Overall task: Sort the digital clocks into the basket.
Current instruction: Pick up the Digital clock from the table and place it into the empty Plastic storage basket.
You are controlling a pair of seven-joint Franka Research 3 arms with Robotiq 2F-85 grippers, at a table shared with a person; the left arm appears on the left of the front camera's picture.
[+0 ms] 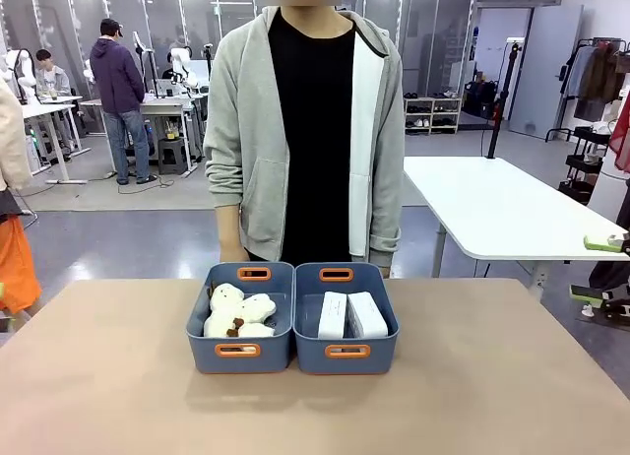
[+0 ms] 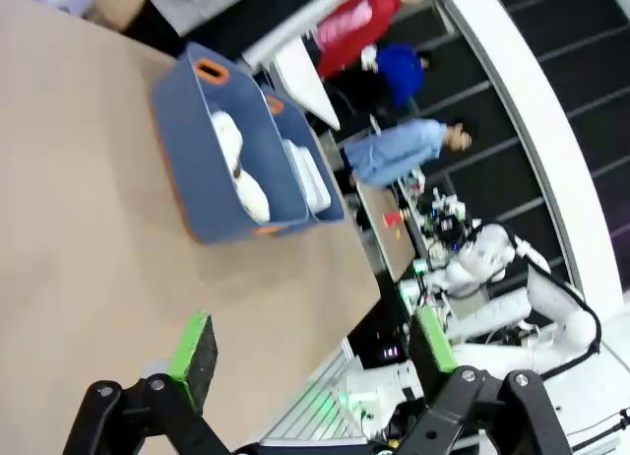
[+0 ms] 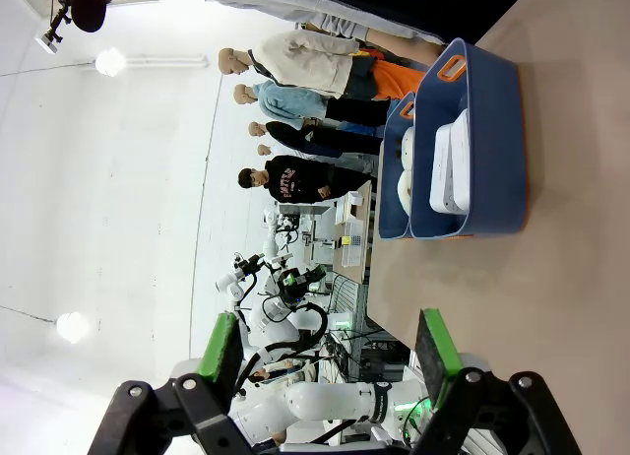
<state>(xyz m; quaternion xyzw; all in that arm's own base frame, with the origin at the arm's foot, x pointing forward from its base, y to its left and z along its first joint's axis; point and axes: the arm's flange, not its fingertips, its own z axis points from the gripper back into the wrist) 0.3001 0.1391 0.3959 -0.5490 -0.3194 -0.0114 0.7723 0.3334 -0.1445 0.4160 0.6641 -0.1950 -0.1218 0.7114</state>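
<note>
Two white digital clocks lie side by side inside the right-hand blue-grey basket, at the table's far middle. In the right wrist view the clocks show in the nearer basket. In the left wrist view a clock peeks from the farther basket. My left gripper hangs open above the table, well back from the tubs, nothing between its fingers. My right gripper is likewise open and empty, far from the basket.
The left tub holds cream plush toys. A person in a grey hoodie stands just behind the tubs at the far edge. The tan table is bare around the tubs. A white table stands behind at right.
</note>
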